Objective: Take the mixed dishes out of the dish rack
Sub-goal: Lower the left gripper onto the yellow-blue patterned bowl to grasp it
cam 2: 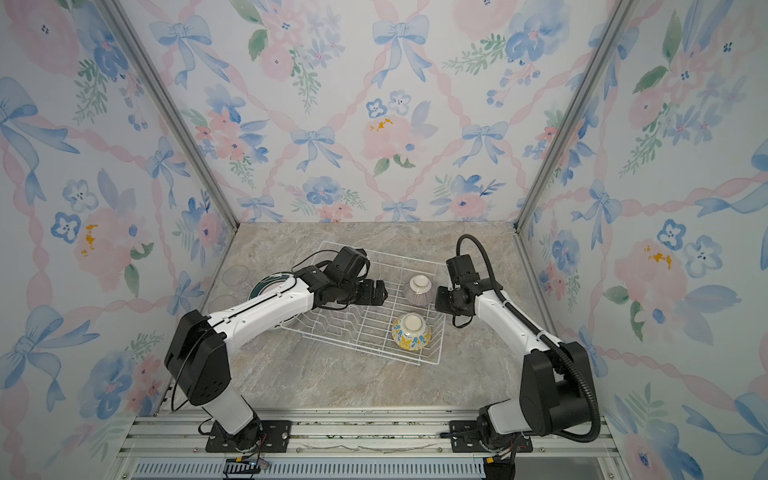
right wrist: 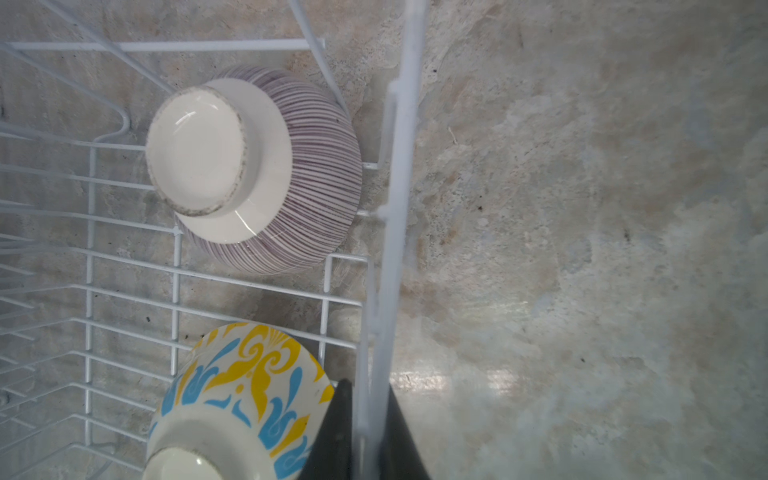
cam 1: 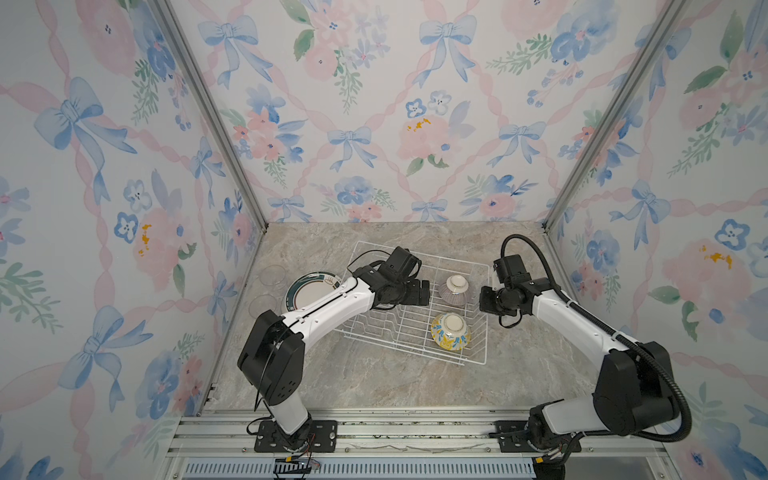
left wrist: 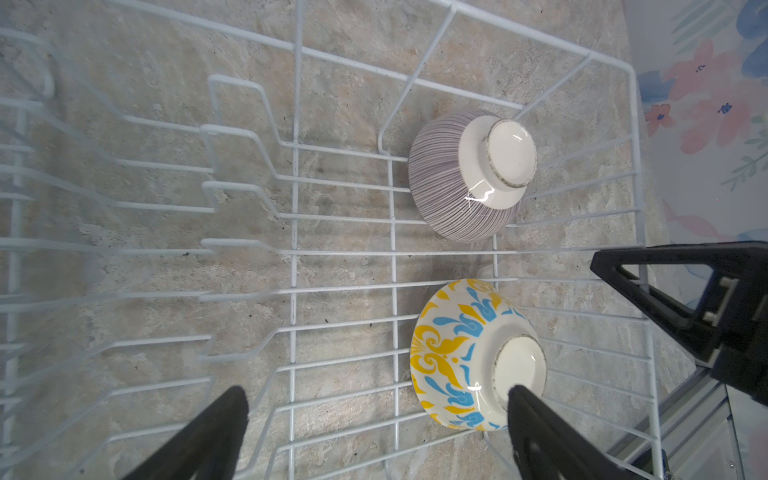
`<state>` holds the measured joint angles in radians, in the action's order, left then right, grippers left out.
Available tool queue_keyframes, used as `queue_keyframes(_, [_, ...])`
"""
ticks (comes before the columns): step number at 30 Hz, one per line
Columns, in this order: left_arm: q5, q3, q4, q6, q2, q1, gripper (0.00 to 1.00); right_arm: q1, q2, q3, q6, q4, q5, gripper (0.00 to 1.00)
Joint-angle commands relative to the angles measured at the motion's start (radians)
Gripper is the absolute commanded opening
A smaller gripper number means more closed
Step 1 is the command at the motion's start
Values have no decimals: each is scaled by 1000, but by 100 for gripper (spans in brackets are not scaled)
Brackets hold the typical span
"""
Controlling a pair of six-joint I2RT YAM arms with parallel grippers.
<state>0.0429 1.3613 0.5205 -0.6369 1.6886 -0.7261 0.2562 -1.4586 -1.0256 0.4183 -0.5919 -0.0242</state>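
Right jaws pinched the right rim of the dish rack; left jaws hung spread left of the purple-striped bowl.

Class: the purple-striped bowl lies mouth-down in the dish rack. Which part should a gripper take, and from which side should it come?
Take the purple-striped bowl by its raised foot ring, coming down from above. Mouth-down, its rim rests on the dish rack wires and its flared wall is wide; the foot is narrow, stands proud and looks free all round, so jaws should straddle it.
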Motion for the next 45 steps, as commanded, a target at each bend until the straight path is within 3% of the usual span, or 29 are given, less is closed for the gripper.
queue_keyframes(1, [17,-7,-8,1,22,-11,98,-11,-53,-63,-40,-9,80,9])
queue_keyframes(6, [31,-4,-18,-6,35,-21,98,-21,-117,-153,-87,-29,143,4])
queue_keyframes(15, [103,39,-45,-26,93,-53,98,-47,-248,-264,-197,28,169,7])
queue_keyframes(20, [125,50,-64,-61,129,-76,98,-52,-227,-292,-195,53,117,27])
queue_keyframes(22, [144,38,-93,-89,132,-80,98,-52,-173,-279,-186,64,97,52])
queue_keyframes(26, [166,-2,-167,-143,122,-91,98,-53,-53,-226,-150,81,85,81])
queue_keyframes(31, [188,-57,-265,-199,116,-91,98,-59,137,-140,-90,66,39,99])
queue_keyframes(40, [285,-169,-488,-289,152,-99,98,-65,445,27,-12,16,-176,97])
queue_keyframes(45, [295,-223,-598,-346,171,-104,98,-64,553,65,-6,-39,-211,97])
